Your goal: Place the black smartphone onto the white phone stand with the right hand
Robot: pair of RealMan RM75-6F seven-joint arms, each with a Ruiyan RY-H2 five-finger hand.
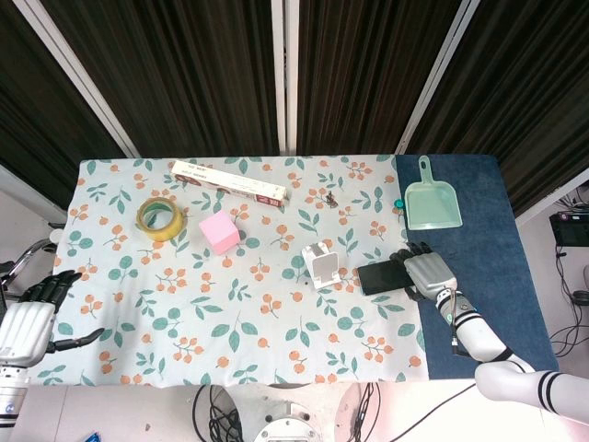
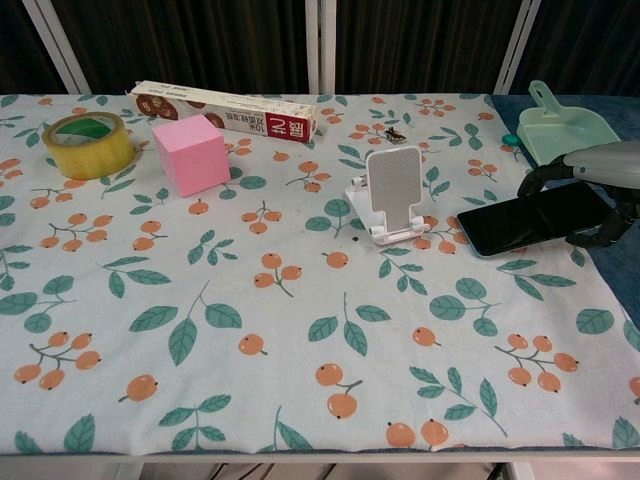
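The black smartphone (image 1: 381, 275) (image 2: 530, 217) is held by its right end in my right hand (image 1: 425, 273) (image 2: 603, 185), with fingers over its far edge and thumb at its near edge. Its right end is raised off the cloth and its left end stays low near the table. The white phone stand (image 1: 321, 264) (image 2: 394, 192) sits upright just left of the phone, with nothing on it. My left hand (image 1: 35, 313) hangs off the table's left front corner, fingers apart and holding nothing.
A pink cube (image 1: 220, 231) (image 2: 191, 153), a yellow tape roll (image 1: 161, 218) (image 2: 88, 143) and a long box (image 1: 228, 182) (image 2: 226, 109) lie at the back left. A green dustpan (image 1: 432, 200) (image 2: 563, 129) rests on the blue mat (image 1: 497, 276) at the right.
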